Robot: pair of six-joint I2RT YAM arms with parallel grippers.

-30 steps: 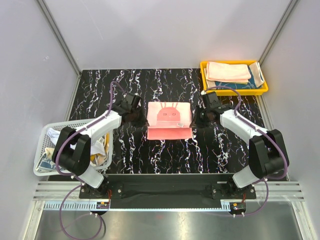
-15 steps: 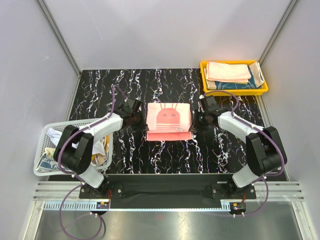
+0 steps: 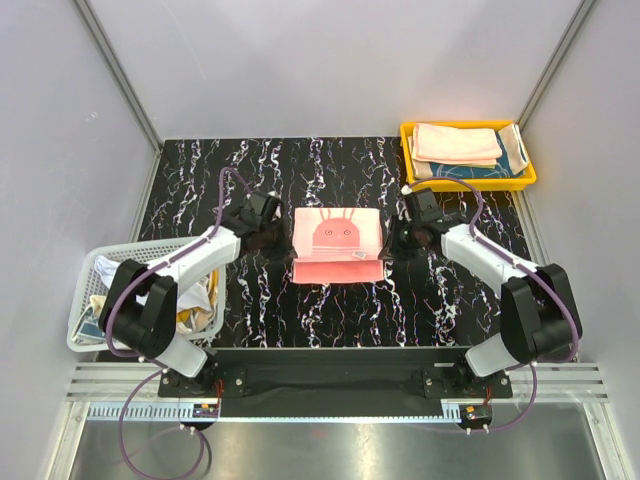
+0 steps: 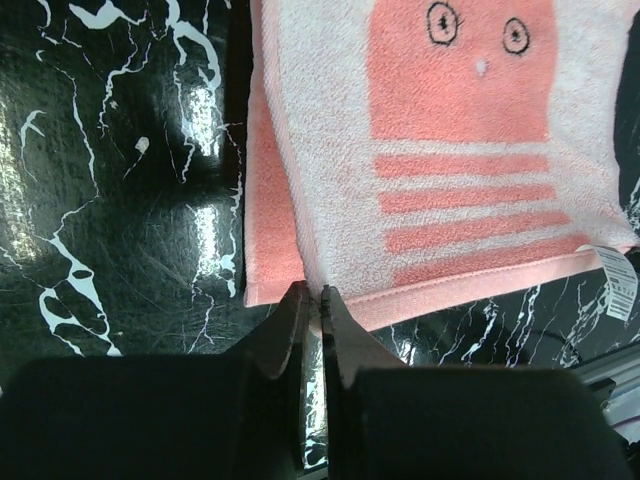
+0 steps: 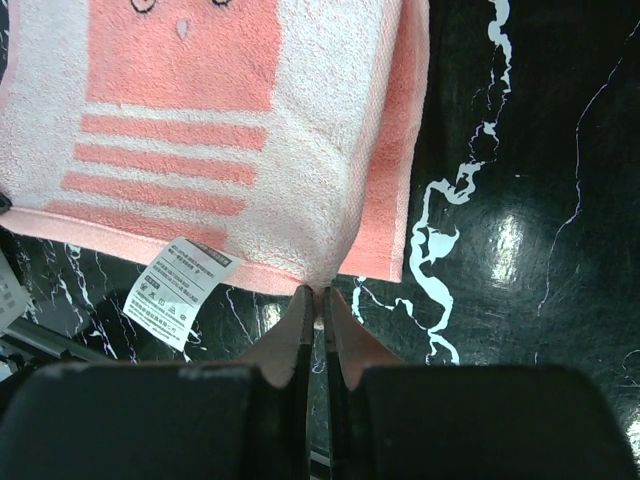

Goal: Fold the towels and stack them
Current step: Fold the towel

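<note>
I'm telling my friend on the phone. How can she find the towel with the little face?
Find the black table with white veins. In its middle, between the left gripper and the right gripper, lies the pink towel. Only it shows a face with two eyes; the others sit folded in the yellow tray or crumpled in the white basket.

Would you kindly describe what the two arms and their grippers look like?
Both the left arm and right arm have white links between bulky black joints, with a purple cable looping along each. The left gripper and right gripper end in two slim, dark, tapered fingers on a black body.
</note>
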